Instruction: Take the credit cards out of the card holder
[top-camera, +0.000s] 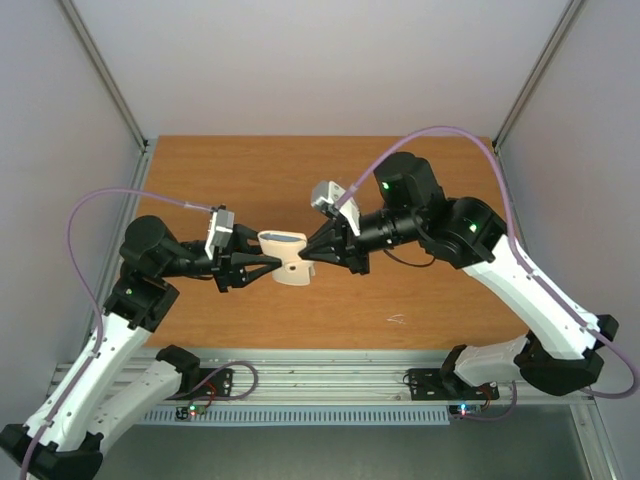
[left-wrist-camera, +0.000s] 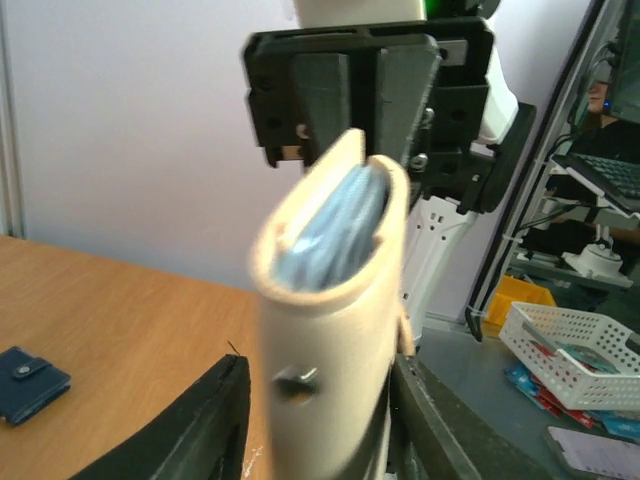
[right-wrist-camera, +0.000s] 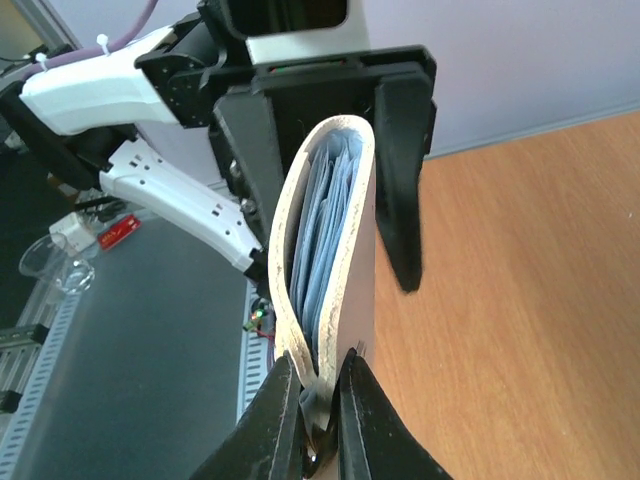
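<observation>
The card holder (top-camera: 285, 258), pale beige and folded, hangs in the air above the table (top-camera: 320, 170) between my two grippers. My right gripper (top-camera: 308, 255) is shut on one end of it (right-wrist-camera: 318, 362), pinching both beige flaps together. Grey-blue sleeves (right-wrist-camera: 325, 230) show in the slit between the flaps. My left gripper (top-camera: 262, 265) stands open around the other end (left-wrist-camera: 318, 370). Its left finger (left-wrist-camera: 215, 420) is a little apart from the holder (left-wrist-camera: 330, 300), and its right finger lies close along the other side. The credit cards are hidden inside the holder.
A small dark blue wallet (left-wrist-camera: 28, 382) lies on the wooden table to the right. Off the table's edge stands a white mesh basket (left-wrist-camera: 580, 350). A small white scratch mark (top-camera: 397, 319) is near the front of the table.
</observation>
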